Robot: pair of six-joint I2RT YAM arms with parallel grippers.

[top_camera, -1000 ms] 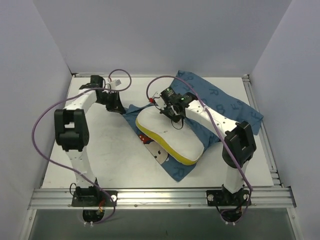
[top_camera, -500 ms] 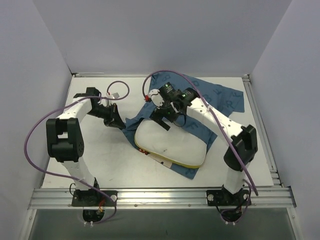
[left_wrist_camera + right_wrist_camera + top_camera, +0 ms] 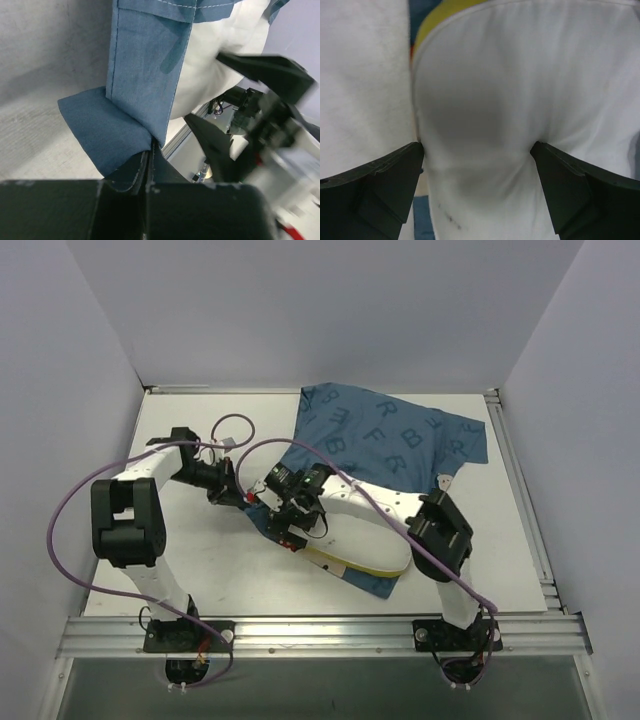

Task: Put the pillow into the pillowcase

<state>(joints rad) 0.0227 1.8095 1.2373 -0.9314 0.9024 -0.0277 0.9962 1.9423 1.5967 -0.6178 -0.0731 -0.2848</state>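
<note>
The blue lettered pillowcase (image 3: 390,435) lies spread over the back right of the table, and a strip of it shows under the pillow's near edge. The white pillow (image 3: 365,530), its yellow band (image 3: 365,568) toward the front, rests on that fabric. My left gripper (image 3: 240,496) is shut on a folded blue edge of the pillowcase (image 3: 135,100), pinched at the jaws (image 3: 150,150). My right gripper (image 3: 293,523) is open at the pillow's left end. In its wrist view the pillow (image 3: 485,75) bulges between the wide-apart fingers (image 3: 385,175).
Purple cables (image 3: 235,425) loop over the left arm and the table's back left. The bare white table (image 3: 200,560) runs to an aluminium rail (image 3: 320,630) at the front. Grey walls stand close on three sides.
The right gripper opened, dropped from above the pillow and moved front-left to the pillow's left end. The pillowcase's upper part now lies flat at the back right. The left gripper shifted toward the front, still pinching fabric.
</note>
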